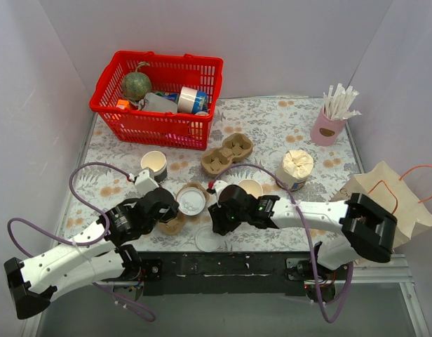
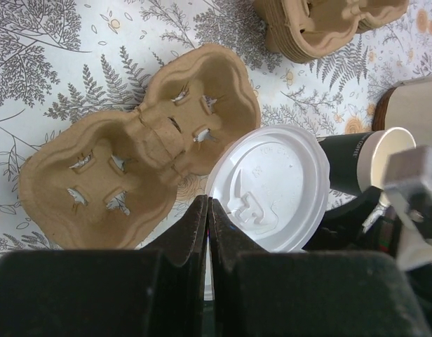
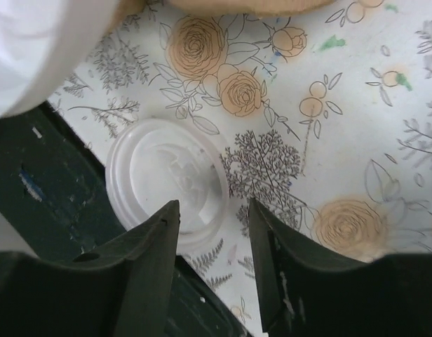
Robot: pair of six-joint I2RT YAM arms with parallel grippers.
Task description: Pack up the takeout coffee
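Left gripper (image 2: 207,210) pinches the white lid (image 2: 268,186) at its rim, jaws closed; right gripper (image 3: 212,210) hangs open, empty. Centre your lid level over the cup (image 2: 346,165) before pressing.

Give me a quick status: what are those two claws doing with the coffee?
Left gripper shut on white lid edge, above empty cup carrier. Right gripper open over clear lid. Coffee cup upright, unlidded, not packed.
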